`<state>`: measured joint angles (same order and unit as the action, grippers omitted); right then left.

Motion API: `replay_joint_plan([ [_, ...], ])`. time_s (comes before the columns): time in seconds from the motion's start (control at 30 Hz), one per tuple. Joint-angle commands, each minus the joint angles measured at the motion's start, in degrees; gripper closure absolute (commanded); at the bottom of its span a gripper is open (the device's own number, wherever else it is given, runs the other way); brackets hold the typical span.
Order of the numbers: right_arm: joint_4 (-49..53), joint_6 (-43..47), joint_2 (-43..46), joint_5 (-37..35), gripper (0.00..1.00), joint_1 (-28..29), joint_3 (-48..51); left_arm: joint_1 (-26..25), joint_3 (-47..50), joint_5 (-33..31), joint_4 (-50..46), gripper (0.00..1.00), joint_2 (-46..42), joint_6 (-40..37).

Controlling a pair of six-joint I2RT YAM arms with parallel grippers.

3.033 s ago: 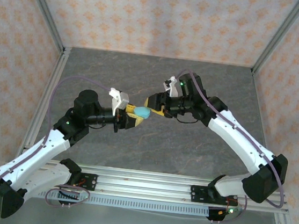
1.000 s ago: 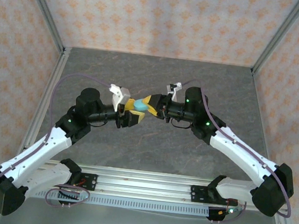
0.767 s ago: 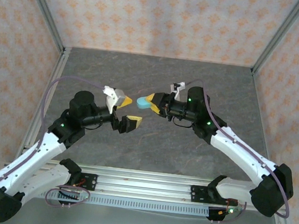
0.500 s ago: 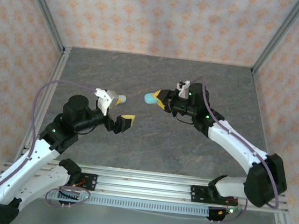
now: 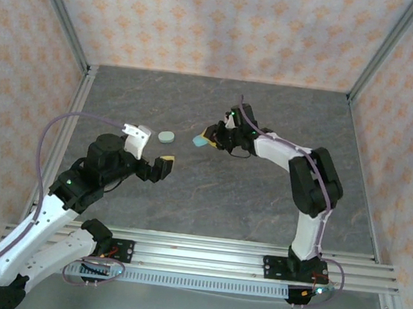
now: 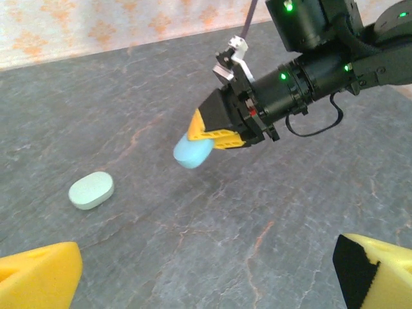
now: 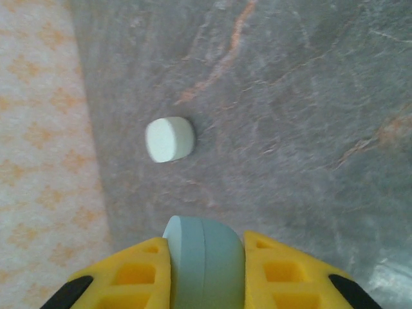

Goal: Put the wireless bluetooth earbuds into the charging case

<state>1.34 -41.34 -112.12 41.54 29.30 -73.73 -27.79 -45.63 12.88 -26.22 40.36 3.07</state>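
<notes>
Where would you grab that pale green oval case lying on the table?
Across its two long sides, at the middle, coming straight down from above. The pale green case lies flat on the table, low and rounded, with room beside both long sides, so the narrow width probably gives the surest pinch.

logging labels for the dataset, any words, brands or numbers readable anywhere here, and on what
None can be read.
The blue case held in the right gripper and the pale green case lying on the table are plain, with no print.
The wallpaper bears only an ornament pattern, no letters.
</notes>
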Motion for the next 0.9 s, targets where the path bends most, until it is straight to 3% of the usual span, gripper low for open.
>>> replay_joint_plan([
  [0.0, 1.0, 4.3, -2.7, -0.4, 0.86, -0.3, -1.9, 0.2, 1.3, -6.1, -1.8, 0.0, -0.4, 1.5],
  [0.23, 2.1, 8.9, -4.7, -7.3, 0.83, -0.2, 0.2, 1.0, 3.4, -7.0, -0.7, 0.0, -1.3, 5.6],
  [0.5, 6.8, 12.1, -3.7, -10.5, 0.54, -0.2, -0.3, 1.9, 2.5, -10.3, -1.3, 0.0, -1.8, 4.9],
  [0.63, 11.9, 14.7, -0.6, -11.0, 0.46, -0.3, -1.7, 3.2, 2.0, -12.5, -1.5, 0.0, -2.4, 4.0],
  [0.77, 21.0, 21.0, 6.6, -19.9, 0.39, -0.6, -3.8, 6.5, -2.7, -11.6, -7.1, 0.0, -0.1, -0.3],
  [0.87, 22.2, 23.8, 13.2, -27.5, 0.34, -0.7, -2.4, 8.6, -1.1, -9.7, -4.9, 0.0, -0.2, 0.1],
])
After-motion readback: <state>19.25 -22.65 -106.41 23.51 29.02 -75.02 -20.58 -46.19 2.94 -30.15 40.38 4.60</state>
